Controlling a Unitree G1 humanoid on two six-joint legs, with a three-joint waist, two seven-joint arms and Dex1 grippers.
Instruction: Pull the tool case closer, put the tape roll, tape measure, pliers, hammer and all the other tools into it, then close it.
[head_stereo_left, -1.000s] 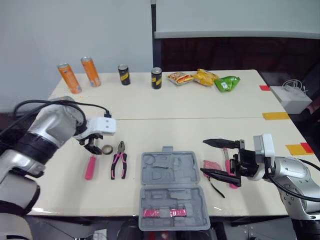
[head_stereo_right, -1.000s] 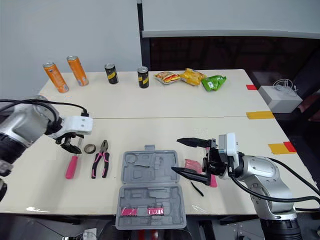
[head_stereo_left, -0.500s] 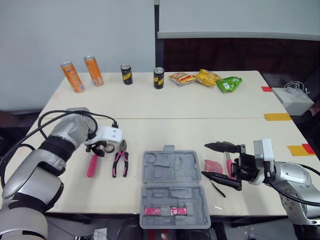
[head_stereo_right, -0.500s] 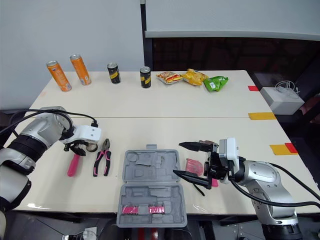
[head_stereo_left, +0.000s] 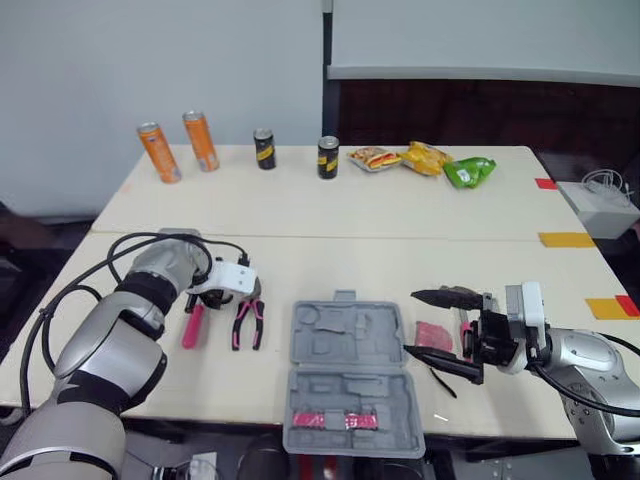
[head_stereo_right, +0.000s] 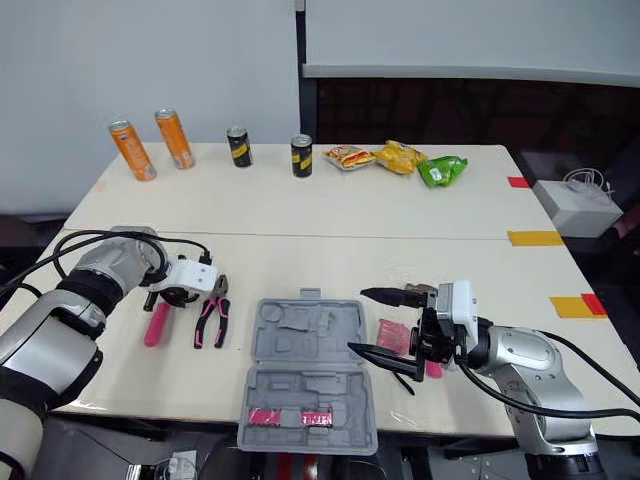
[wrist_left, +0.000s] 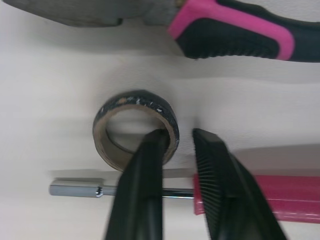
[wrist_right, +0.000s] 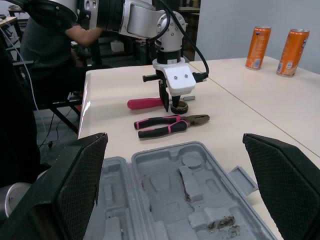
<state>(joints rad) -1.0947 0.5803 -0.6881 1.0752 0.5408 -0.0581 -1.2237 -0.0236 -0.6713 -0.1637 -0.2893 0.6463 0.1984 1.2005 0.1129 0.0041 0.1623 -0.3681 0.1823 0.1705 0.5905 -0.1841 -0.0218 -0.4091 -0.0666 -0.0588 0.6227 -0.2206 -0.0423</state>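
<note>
A cream table (head_stereo_left: 400, 215) is seen across the head views, and a grey tool case (head_stereo_left: 350, 345) is laid open and flat at the lower centre of the frame, its nearer half reaching the table's front edge, with a pink strip (head_stereo_left: 335, 420) seated in that half. Across the upper part of the frame orange cans (head_stereo_left: 158, 152), black cans (head_stereo_left: 327, 157) and snack bags (head_stereo_left: 425, 157) are lined up along the far side. At the lower right the right gripper (head_stereo_left: 411, 321) is held just beside the case, its jaws spread wide with nothing between them, and small pink tools (head_stereo_left: 433, 335) are laid on the table close by it. Left of the case, pink-handled pliers (head_stereo_left: 247, 322) and a pink-handled screwdriver (head_stereo_left: 191, 325) are laid side by side. At their far ends the left gripper (wrist_left: 176, 136) is placed over the tape roll (wrist_left: 132, 100), which is lying flat on the table. Its fingers (wrist_left: 145, 190) are parted only slightly, one set inside the ring and the other outside it, so that the wall is straddled. A sliver of table is seen between the outer finger and the roll, which is not yet clamped
</note>
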